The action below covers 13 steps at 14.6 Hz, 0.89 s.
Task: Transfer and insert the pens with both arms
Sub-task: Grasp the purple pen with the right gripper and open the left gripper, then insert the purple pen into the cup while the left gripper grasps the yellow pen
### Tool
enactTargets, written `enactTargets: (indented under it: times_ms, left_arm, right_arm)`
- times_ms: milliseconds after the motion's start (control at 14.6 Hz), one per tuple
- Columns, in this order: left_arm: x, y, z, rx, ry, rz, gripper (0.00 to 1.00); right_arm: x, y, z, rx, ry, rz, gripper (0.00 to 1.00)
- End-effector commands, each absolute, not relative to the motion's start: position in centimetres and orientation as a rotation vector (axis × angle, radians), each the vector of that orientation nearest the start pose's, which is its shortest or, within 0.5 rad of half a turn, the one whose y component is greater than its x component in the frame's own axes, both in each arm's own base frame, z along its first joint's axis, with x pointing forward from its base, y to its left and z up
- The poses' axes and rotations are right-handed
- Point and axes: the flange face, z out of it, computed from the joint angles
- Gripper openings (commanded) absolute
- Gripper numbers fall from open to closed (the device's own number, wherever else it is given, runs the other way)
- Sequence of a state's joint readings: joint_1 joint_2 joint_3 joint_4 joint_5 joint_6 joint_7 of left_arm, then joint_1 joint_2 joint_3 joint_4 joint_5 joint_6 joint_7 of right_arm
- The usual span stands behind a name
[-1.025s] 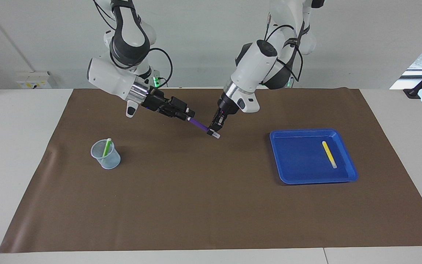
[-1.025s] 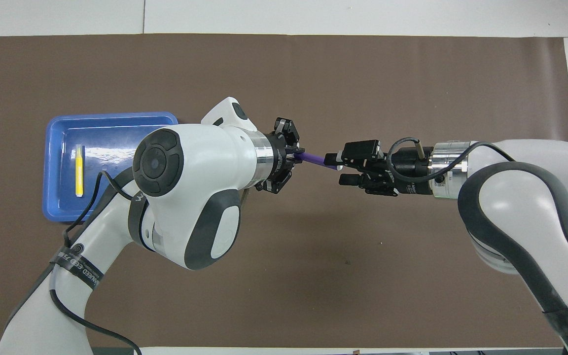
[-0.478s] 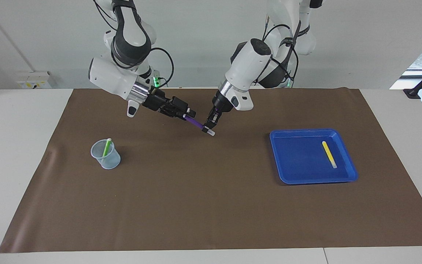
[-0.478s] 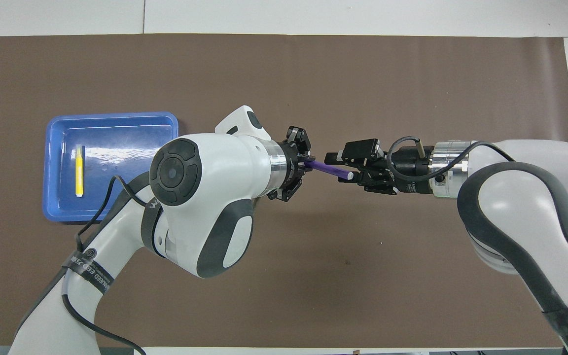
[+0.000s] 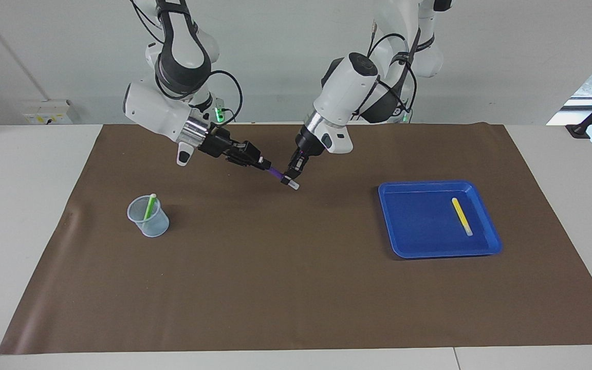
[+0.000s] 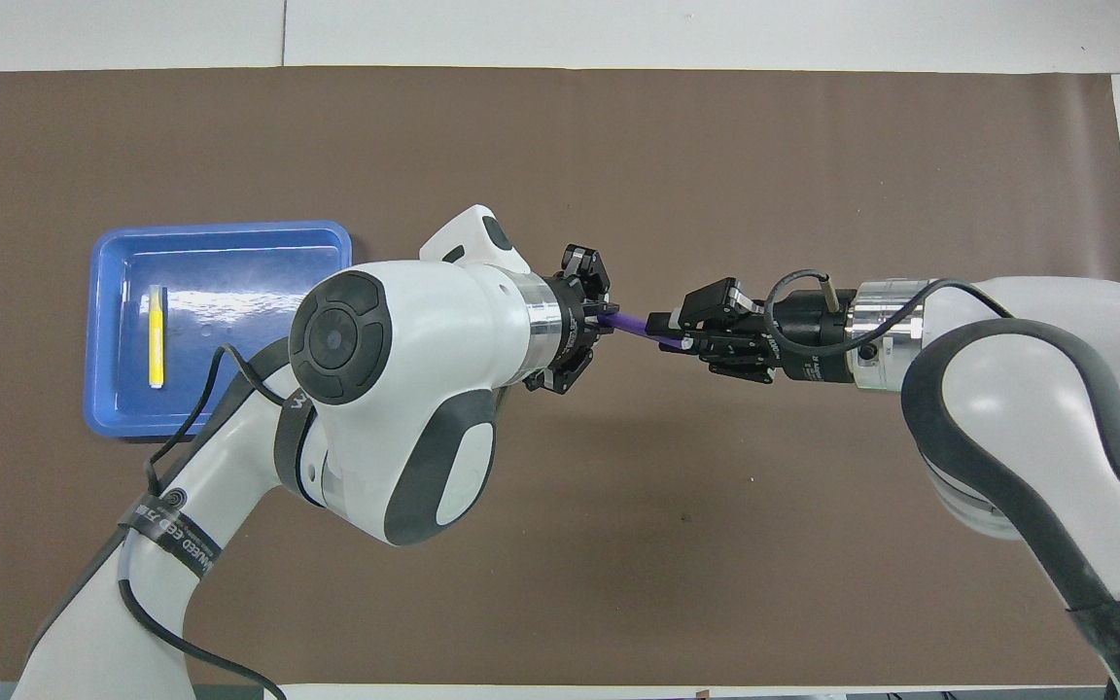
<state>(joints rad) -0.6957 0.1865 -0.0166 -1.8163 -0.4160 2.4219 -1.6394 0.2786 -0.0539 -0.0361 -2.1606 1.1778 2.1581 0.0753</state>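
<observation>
Over the brown mat (image 5: 296,288), midway between cup (image 5: 148,216) and tray (image 5: 437,218), the purple pen (image 5: 277,175) is being gripped by left pincer (image 5: 292,179) and right pincer (image 5: 261,164) together; a premature release risks dropping it.

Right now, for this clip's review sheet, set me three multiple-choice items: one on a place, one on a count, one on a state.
1. Where does the yellow pen lie?
A. in the blue tray
B. in the clear cup
C. on the bare brown mat

2. How many pens stand in the cup?
A. none
B. one
C. two

3. What state is the purple pen in?
A. flat on the mat
B. upright in the cup
C. up in the air between the left gripper and the right gripper

Key: 1 A, it lies flat on the tray floor. 2 B, only the green pen leans inside. 3 C, each gripper is at one end of it above the mat.
</observation>
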Motion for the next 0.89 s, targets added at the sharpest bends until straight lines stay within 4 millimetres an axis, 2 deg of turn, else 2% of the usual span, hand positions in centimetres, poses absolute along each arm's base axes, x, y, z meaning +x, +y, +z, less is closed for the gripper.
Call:
enactTargets:
  times_ms: [0, 68, 205, 273, 410, 546, 683, 751, 820]
  left_arm:
    - [48.2, -42.8, 47.5, 2.188, 1.458, -0.222, 0.0]
    - [48.3, -42.6, 47.5, 2.194, 1.452, -0.217, 0.0]
    - [48.6, -42.3, 47.3, 2.23, 1.411, -0.194, 1.0]
    - [48.9, -41.8, 47.3, 2.251, 1.378, -0.18, 1.0]
    - [50.2, -39.8, 46.8, 2.31, 1.293, -0.137, 1.0]
    - [51.3, -37.4, 45.8, 2.401, 1.179, -0.105, 1.0]
    - [53.3, -32.9, 44.8, 2.493, 1.015, -0.033, 1.0]
    - [53.4, -31.4, 44.1, 2.538, 0.932, -0.01, 1.0]
    - [53.9, -29.0, 43.2, 2.591, 0.824, 0.023, 1.0]
  right_arm:
    - [52.0, 16.6, 45.4, -2.055, 0.544, 0.115, 0.0]
    - [52.0, 16.6, 45.5, -2.053, 0.539, 0.119, 0.0]
    - [52.4, 16.3, 46.0, -2.055, 0.526, 0.118, 0.0]
    - [52.8, 16.0, 46.2, -2.06, 0.51, 0.131, 0.0]
    - [54.3, 14.2, 47.6, -2.17, 0.401, 0.146, 0.0]
    - [56.5, 10.7, 50.1, -2.318, 0.271, 0.191, 0.0]
    - [57.9, 7.5, 52.6, -2.46, 0.169, 0.218, 0.0]
    - [58.3, 6.1, 53.2, -2.525, 0.102, 0.21, 0.0]
    - [58.7, 4.9, 53.9, -2.601, -0.02, 0.193, 0.0]
